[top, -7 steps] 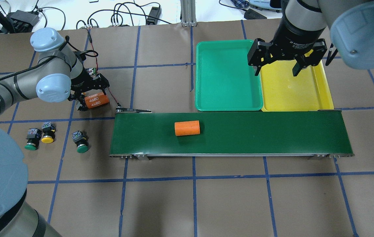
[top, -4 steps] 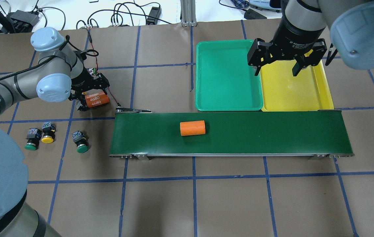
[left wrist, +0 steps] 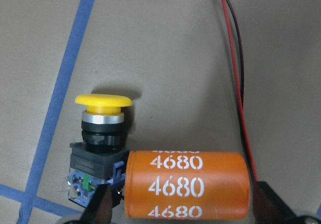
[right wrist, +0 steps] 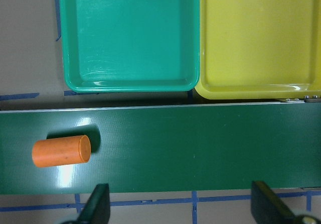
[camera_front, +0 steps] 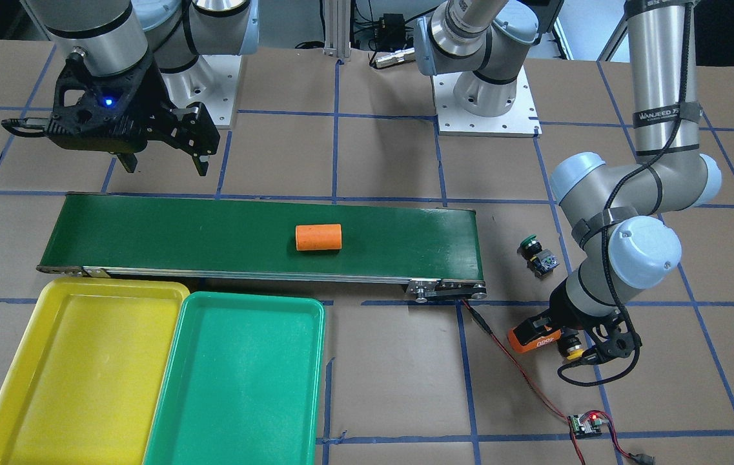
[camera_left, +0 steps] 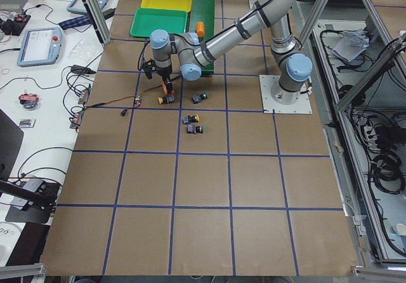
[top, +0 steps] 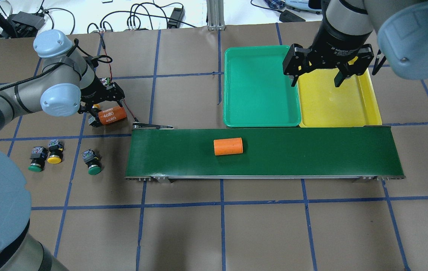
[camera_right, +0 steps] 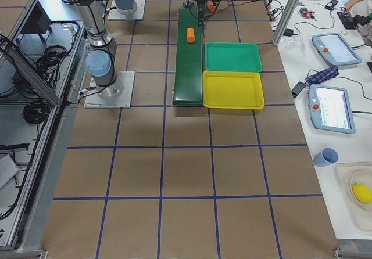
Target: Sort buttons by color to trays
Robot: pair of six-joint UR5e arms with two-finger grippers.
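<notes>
Left gripper (left wrist: pixel 184 204) low over table, jaws spread wide, straddling 4680 cylinder (left wrist: pixel 186 185). Yellow button (left wrist: pixel 100 133) on table, touching cylinder's end. Three other buttons (top: pixel 54 152) loose on table, off belt (top: pixel 311 150) end. Right gripper (top: pixel 316 81) jaws apart, high above belt. Green tray (top: pixel 261 98) adjoining. Plain orange cylinder (top: pixel 228 146) on belt.
</notes>
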